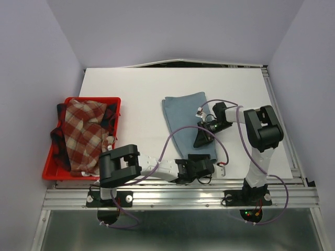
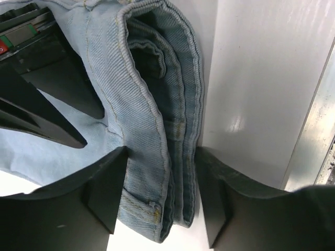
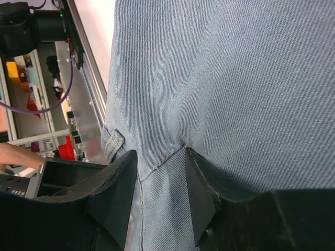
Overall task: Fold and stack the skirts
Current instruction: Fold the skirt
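L end effector (image 2: 162,154), R end effector (image 3: 159,154) open at denim skirt (image 1: 180,110); check skirt (image 1: 84,133) in tray (image 1: 50,170).

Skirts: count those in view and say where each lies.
3. The light blue denim skirt lies on the white table; the red and cream check skirt fills the red tray; a navy plaid skirt peeks from under it. Others may be hidden.

A white rectangular table (image 1: 146,89) carries a red plastic tray (image 1: 91,99) sitting at its left edge, and a folded light blue denim skirt (image 1: 183,112) lying flat right of centre, well apart from the tray, reaching toward the near edge.
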Motion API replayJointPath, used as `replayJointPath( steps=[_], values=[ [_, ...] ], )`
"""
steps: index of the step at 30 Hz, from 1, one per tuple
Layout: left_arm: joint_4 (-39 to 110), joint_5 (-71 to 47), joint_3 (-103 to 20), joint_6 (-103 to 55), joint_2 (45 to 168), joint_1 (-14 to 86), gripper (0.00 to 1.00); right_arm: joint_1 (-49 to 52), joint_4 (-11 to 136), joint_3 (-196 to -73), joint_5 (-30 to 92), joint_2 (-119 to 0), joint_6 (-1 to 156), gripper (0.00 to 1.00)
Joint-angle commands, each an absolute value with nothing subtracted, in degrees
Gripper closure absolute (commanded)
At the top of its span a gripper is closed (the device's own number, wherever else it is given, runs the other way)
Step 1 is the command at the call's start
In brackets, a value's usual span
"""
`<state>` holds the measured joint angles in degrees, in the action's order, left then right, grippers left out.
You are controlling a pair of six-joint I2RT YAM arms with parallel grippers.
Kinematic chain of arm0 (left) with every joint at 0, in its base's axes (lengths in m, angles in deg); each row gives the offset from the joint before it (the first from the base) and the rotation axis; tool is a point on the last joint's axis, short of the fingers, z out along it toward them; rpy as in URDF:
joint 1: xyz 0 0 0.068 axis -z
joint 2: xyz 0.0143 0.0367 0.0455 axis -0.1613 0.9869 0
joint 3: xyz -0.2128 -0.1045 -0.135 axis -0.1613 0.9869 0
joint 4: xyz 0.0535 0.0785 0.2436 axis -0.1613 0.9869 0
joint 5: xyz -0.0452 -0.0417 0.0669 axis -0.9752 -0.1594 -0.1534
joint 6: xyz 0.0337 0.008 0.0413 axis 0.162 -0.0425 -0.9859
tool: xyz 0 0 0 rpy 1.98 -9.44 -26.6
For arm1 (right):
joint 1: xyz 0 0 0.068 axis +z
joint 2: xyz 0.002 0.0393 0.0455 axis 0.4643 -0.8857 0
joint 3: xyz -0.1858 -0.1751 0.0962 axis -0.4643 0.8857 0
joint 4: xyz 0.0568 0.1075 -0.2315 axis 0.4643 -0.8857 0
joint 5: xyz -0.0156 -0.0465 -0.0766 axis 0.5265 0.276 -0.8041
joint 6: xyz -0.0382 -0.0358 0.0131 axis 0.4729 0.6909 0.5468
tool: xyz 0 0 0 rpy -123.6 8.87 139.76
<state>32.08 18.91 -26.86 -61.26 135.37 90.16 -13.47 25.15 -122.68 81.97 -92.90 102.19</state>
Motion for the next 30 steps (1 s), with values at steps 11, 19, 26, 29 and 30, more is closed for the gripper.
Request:
replayJointPath(
  steps=[11,19,26,29,30],
  values=[
    [45.5,16.3,-32.6,-58.8,132.4,90.7,0.87,-13.3,28.6,-120.2,79.8,-89.2,101.1,0.55],
    [54.8,4.2,-34.4,-56.4,126.1,90.8,1.0,-13.3,28.6,-139.5,75.1,-86.1,96.0,0.34],
    [61.3,-3.3,-38.5,-56.0,123.0,90.7,1.0,-13.3,30.7,-153.4,79.5,-99.9,91.9,0.34],
    [65.6,-8.0,-42.0,-56.8,121.5,89.5,1.0,-13.3,33.3,-154.0,80.4,-103.8,90.8,0.34],
    [66.7,-9.1,-42.9,-56.8,121.3,89.2,1.0,-12.7,34.0,-153.6,80.2,-104.4,90.6,0.34]
  ],
)
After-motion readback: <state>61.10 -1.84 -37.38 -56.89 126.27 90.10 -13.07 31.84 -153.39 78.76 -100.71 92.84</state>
